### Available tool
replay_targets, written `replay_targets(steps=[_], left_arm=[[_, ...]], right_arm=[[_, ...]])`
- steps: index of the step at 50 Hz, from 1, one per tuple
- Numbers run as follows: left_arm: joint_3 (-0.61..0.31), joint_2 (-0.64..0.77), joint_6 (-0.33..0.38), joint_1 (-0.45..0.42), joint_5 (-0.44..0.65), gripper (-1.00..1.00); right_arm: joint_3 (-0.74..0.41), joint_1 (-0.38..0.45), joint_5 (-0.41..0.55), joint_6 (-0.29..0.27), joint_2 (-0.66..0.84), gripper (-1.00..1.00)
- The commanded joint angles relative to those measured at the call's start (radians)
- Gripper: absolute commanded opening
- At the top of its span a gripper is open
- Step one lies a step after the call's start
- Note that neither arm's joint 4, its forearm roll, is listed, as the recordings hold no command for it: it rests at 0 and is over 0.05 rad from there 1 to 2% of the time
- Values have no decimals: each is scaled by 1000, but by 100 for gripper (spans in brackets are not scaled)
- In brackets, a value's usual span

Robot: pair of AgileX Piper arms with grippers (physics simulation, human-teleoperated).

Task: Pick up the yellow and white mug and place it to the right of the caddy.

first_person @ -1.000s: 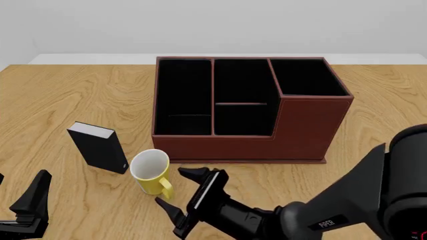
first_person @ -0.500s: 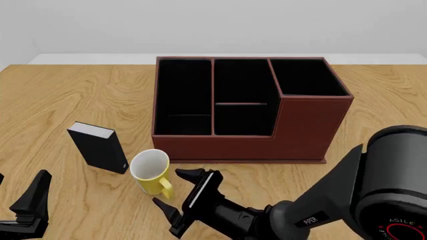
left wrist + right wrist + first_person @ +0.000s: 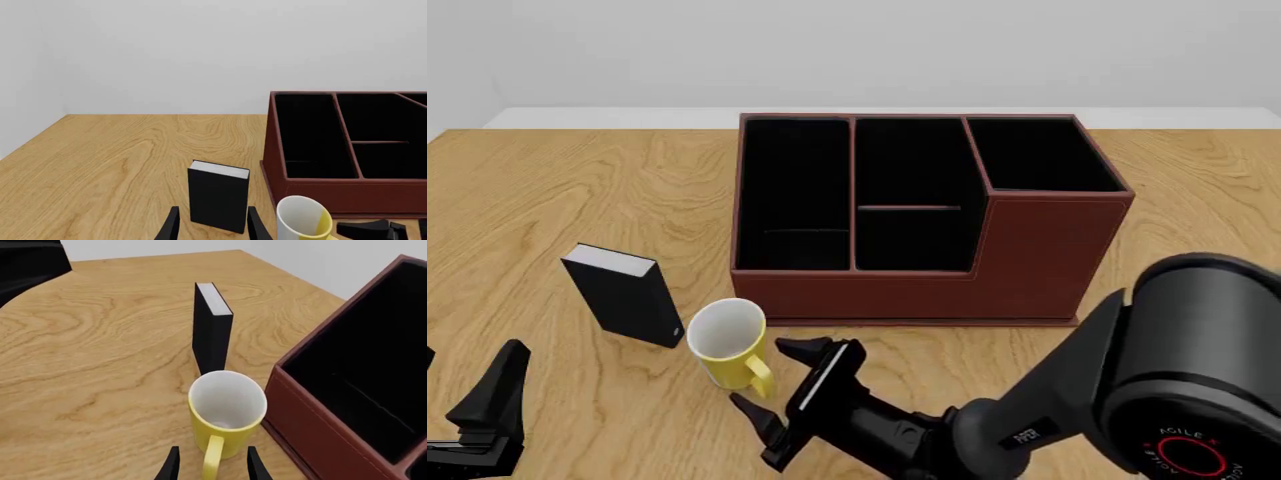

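Front view first: the counter carries the caddy, a wide reddish-brown box with black-lined compartments, its taller section at the right end. Just off its near left corner stands the mug, upright, mouth up, white inside and yellow on its lower body, with the yellow loop handle pointing toward the near edge. A small black box with a white top stands just left of the mug, close but apart.

The right gripper lies low, just near and right of the mug, with its fingers spread apart and nothing held. In the right wrist view the mug sits dead ahead, its handle lined up between the two fingers, so the loop faces straight back along the line of approach. That alignment is what the grasp turns on; a short forward push should bring the fingers around the handle or the body.

The left gripper sits at the near left corner, farther from the mug, fingers apart and empty. The spot right of the caddy lies well away across the counter.
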Motion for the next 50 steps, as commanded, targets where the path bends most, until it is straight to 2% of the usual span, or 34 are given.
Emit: replay_targets(steps=[1,7,8,28,34,50], left_arm=[[0,0,0,0,0,100],[0,0,0,0,0,100],[0,0,0,0,0,100],[0,0,0,0,0,100],[0,0,0,0,0,100],[0,0,0,0,0,100]], right_arm=[[-16,0,3,2,17,100],[-12,5,-2,1,16,100],[-10,1,-1,0,13,-100],[9,-1,-18,0,9,-100],[55,30,-38,-20,-51,-100],[147,42,-50,-42,-178,-100]])
